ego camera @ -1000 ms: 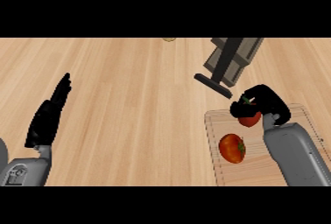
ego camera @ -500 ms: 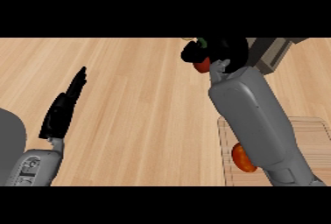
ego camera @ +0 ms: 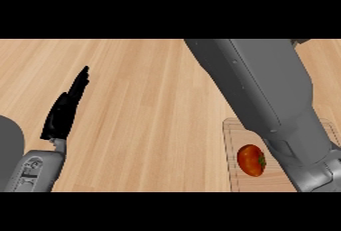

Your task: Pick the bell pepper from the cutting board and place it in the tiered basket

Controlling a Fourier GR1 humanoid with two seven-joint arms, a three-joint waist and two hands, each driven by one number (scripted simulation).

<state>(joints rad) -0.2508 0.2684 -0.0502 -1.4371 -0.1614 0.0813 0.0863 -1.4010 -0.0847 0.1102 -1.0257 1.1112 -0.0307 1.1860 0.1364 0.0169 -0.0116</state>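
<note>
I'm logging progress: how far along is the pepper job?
Done: the pick. A second ago the right hand lifted the bell pepper off the cutting board, where only a red-orange vegetable lies now. In hand: the right forearm stretches past the view's top edge, so hand, pepper and basket are out of sight. Left: the release, which cannot be confirmed here. The left hand rests open at the left.
</note>
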